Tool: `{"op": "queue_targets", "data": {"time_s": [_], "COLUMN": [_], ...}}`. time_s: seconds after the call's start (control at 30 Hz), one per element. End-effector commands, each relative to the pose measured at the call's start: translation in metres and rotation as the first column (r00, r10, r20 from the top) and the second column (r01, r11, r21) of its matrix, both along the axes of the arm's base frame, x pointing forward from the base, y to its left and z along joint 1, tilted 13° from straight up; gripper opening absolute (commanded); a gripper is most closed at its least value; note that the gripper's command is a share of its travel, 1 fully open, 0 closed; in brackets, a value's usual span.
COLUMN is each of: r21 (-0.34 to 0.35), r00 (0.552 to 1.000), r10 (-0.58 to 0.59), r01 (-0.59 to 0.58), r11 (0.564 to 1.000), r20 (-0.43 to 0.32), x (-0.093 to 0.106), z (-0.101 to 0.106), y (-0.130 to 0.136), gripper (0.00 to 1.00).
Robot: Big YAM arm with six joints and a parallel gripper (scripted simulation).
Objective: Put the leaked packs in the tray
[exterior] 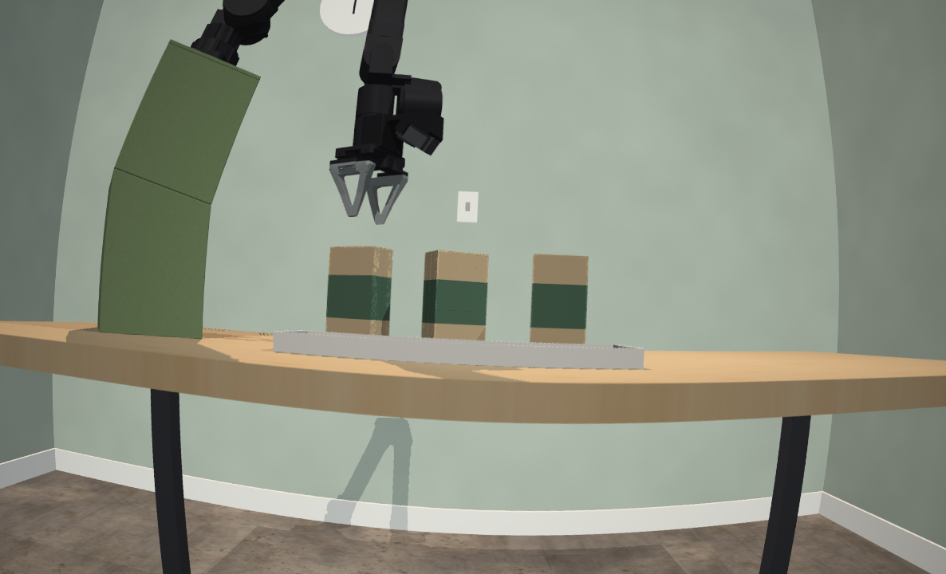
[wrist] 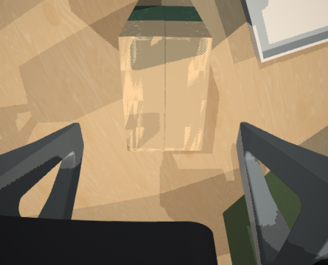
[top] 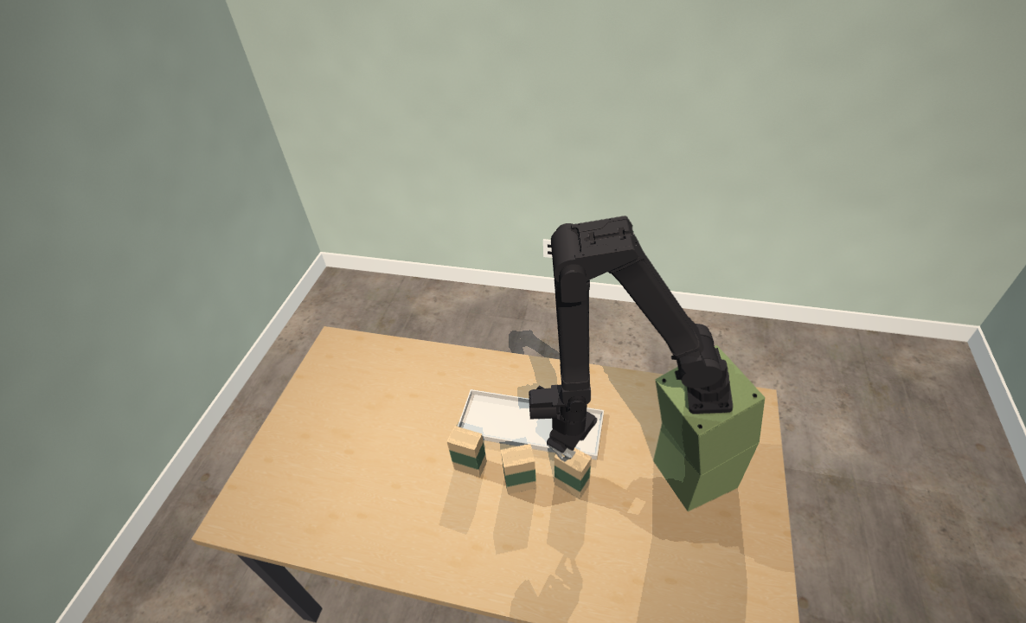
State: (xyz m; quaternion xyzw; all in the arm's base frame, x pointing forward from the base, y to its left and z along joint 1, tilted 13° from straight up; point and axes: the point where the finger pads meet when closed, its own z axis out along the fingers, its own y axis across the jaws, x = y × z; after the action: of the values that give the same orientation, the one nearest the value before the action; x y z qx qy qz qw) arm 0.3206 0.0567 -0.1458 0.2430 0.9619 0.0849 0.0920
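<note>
Three tan coffee packs with green bands stand upright in a row in front of the tray: the one nearest the arm's base (top: 572, 475) (exterior: 358, 296) (wrist: 149, 92), the middle one (top: 520, 477) (exterior: 455, 301) and the far one (top: 466, 453) (exterior: 559, 304). The white tray (top: 493, 418) (exterior: 462, 351) (wrist: 300, 22) holds no pack in the parts I see. My gripper (top: 562, 452) (exterior: 366, 218) (wrist: 160, 133) is open and empty, pointing down above the pack nearest the base. In the wrist view its fingertips are wider apart than that pack's top. Softness cannot be told by sight.
The green pedestal (top: 706, 449) (exterior: 155, 242) bears the arm's base at the table's right side in the top view. The wooden table (top: 330, 465) (exterior: 783, 367) runs under everything. The middle pack stands close beside the pack under the gripper.
</note>
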Motion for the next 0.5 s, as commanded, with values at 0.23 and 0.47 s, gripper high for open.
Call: {"op": "queue_targets", "data": {"time_s": [0.23, 0.47], "r21": [-0.003, -0.002], "r00": [1.000, 1.000], "r10": [0.003, 0.003], "r01": [-0.003, -0.003], "r11": [1.000, 1.000], "r20": [-0.013, 0.004], "x": [0.0033, 0.0092], "z": [-0.0310, -0.0239], "y": [0.0066, 0.0057], "gripper": [0.79, 0.79]}}
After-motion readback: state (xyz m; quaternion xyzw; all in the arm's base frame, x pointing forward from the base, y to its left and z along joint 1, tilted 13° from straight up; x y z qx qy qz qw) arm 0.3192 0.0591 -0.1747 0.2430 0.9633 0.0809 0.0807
